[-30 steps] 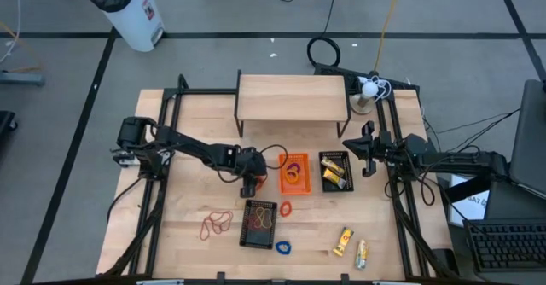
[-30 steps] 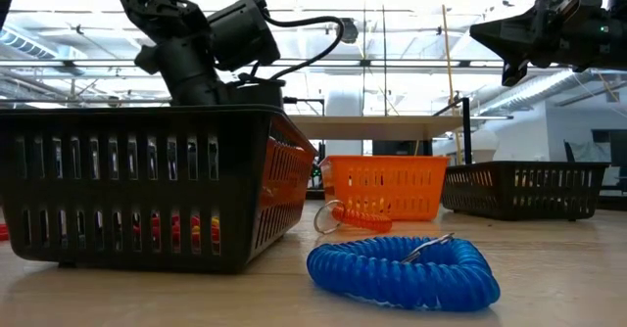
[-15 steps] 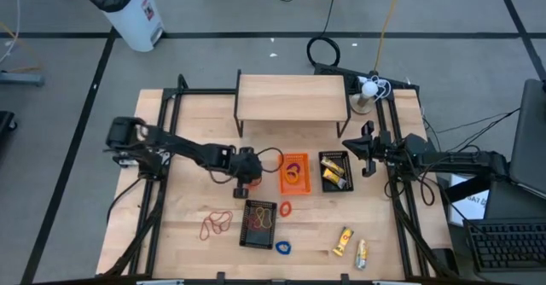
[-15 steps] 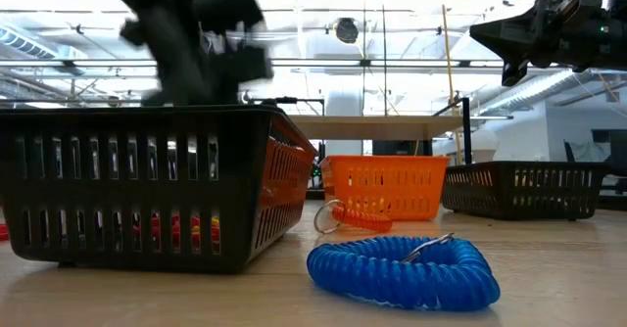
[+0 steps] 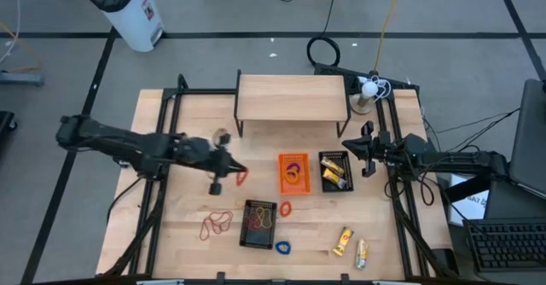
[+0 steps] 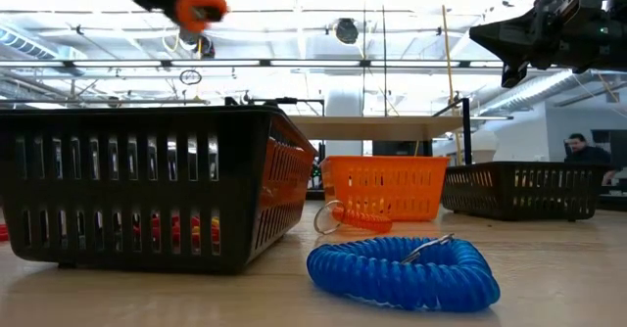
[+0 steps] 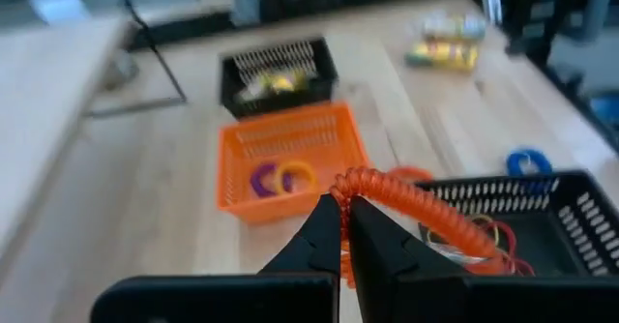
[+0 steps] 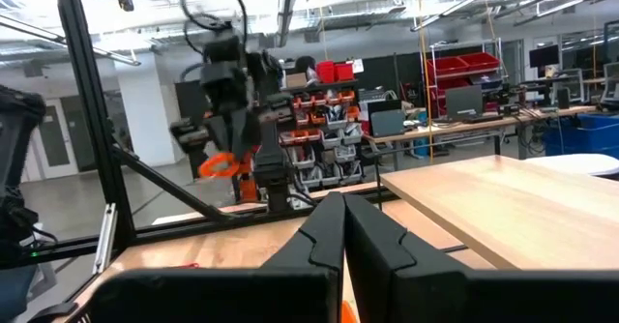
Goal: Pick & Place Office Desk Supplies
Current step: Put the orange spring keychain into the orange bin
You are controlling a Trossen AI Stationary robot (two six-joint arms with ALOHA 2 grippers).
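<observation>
My left gripper (image 5: 230, 176) is shut on an orange spiral coil band (image 7: 406, 207), held high over the table to the left of the orange basket (image 5: 293, 172). The coil also shows in the low view (image 6: 201, 12) and the high view (image 5: 241, 177). The orange basket holds purple and orange rings (image 7: 276, 178). A black basket (image 5: 259, 223) holds rubber bands. My right gripper (image 5: 368, 152) is shut and empty, raised beside another black basket (image 5: 336, 171), which holds yellow packets. My left gripper pinches one end of the orange coil (image 7: 340, 180) between its two fingertips. The fingers slant down toward the table's right side. The rest of the coil (image 7: 455, 234) trails away beyond the fingertips, lifted clear of the table and the baskets.
A second orange coil (image 5: 286, 209), a blue coil (image 5: 282, 247), red rubber bands (image 5: 216, 223) and two yellow packets (image 5: 343, 241) lie on the near part of the table. A wooden shelf (image 5: 293, 97) stands at the far edge.
My left gripper has risen from just beyond the near black basket and gone toward the table's left edge, and has closed. The orange coil now shows at its fingertips, lifted clear above the baskets. My right arm has kept still.
</observation>
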